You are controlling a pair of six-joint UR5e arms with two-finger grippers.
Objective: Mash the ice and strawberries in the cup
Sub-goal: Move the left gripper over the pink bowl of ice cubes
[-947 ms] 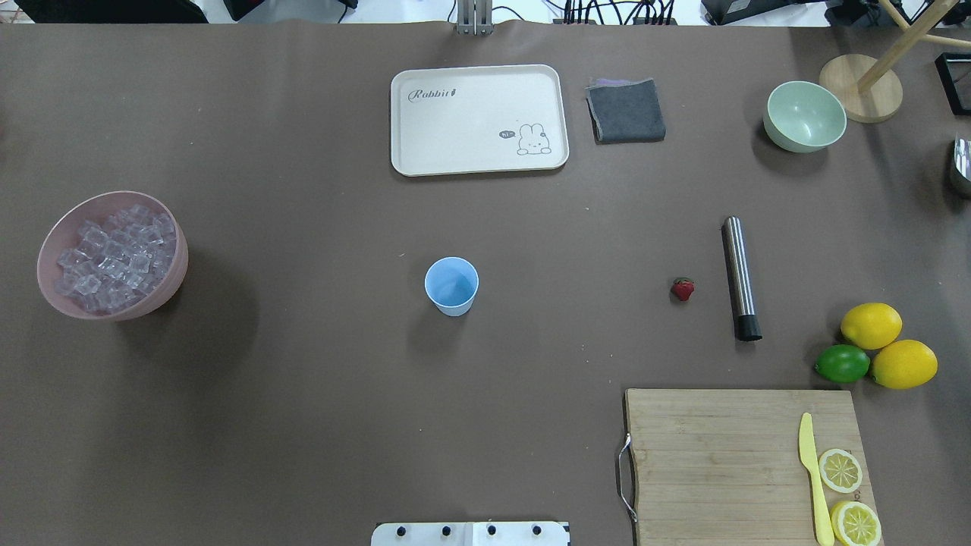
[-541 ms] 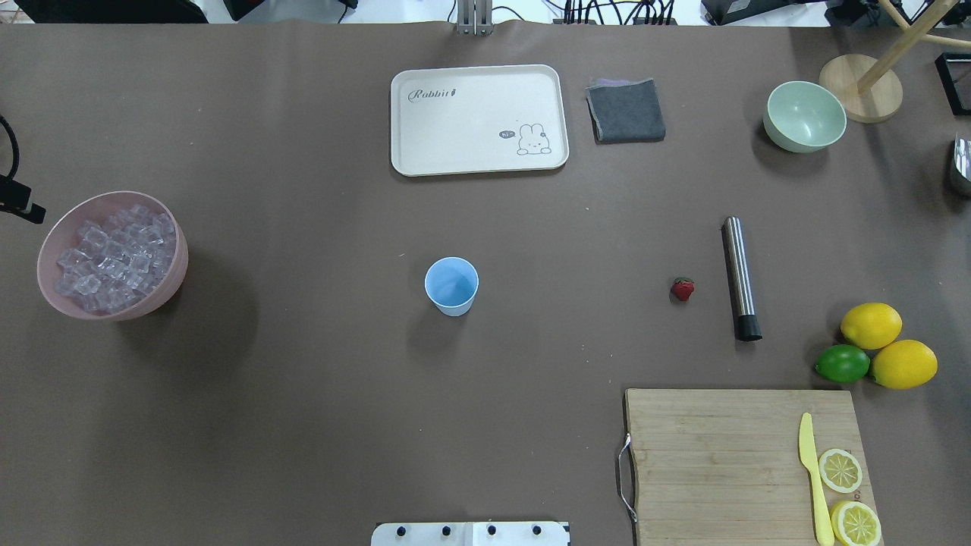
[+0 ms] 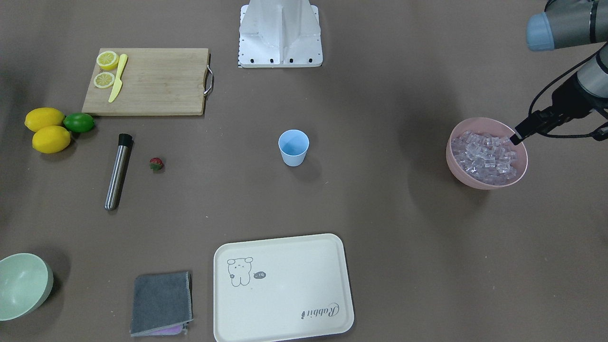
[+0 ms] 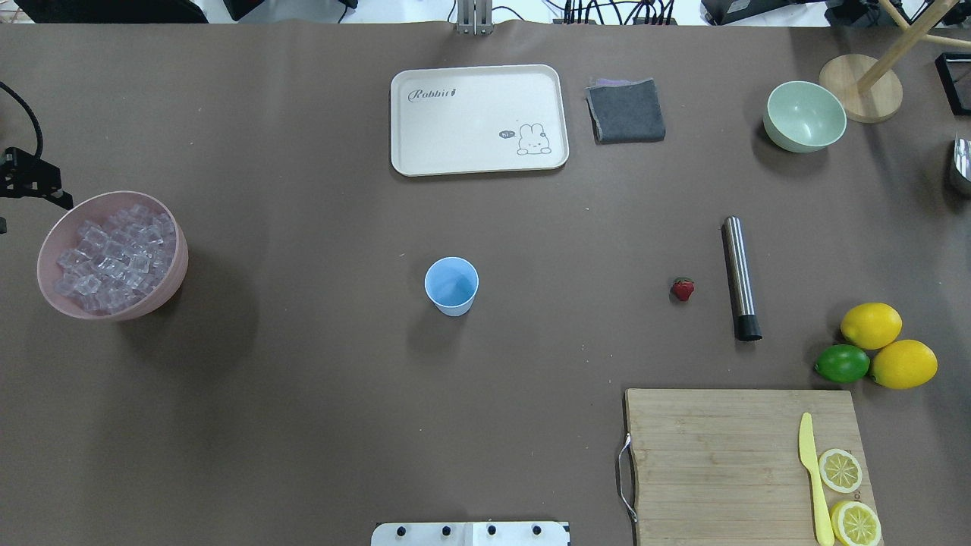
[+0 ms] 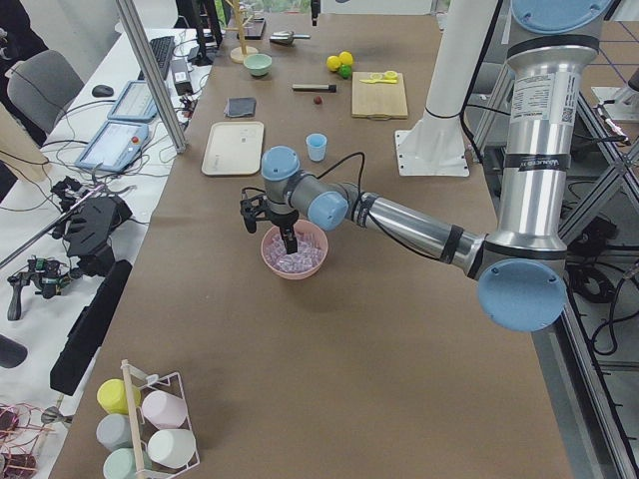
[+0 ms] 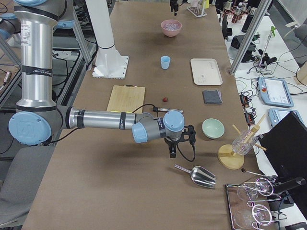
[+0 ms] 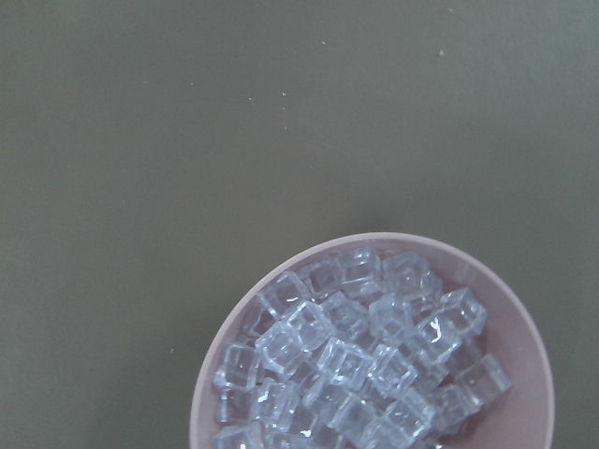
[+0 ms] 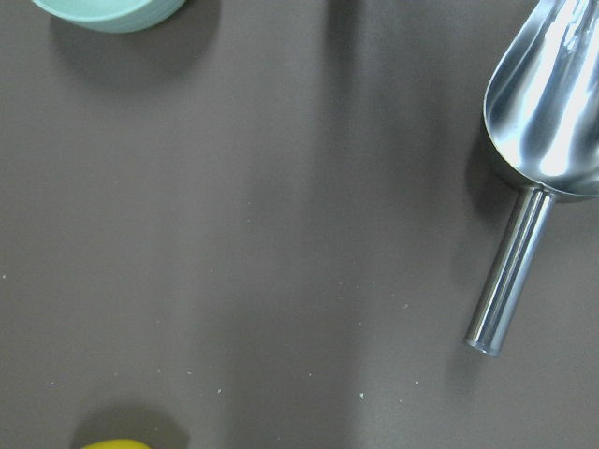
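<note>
The light blue cup (image 4: 451,285) stands upright and empty-looking mid-table, also in the front view (image 3: 293,147). The small red strawberry (image 4: 683,289) lies on the table to its right, next to a steel muddler (image 4: 740,277). The ice (image 4: 114,258) fills a pink bowl (image 4: 173,282) at far left; it also shows in the left wrist view (image 7: 365,355). My left gripper (image 3: 514,139) hovers over the bowl's outer far rim, its fingers wide open and empty. My right gripper (image 6: 171,152) hangs above bare table near a steel scoop (image 6: 199,176); it is wide open.
A cream tray (image 4: 478,155), grey cloth (image 4: 626,110) and pale green bowl (image 4: 804,115) sit at the back. Two lemons (image 4: 871,324) and a lime (image 4: 842,364) lie right. A cutting board (image 4: 721,455) holds a yellow knife and lemon slices.
My left gripper has come into the overhead view from the left edge and moved right, up to the pink bowl's rim. Nothing on the table has moved.
</note>
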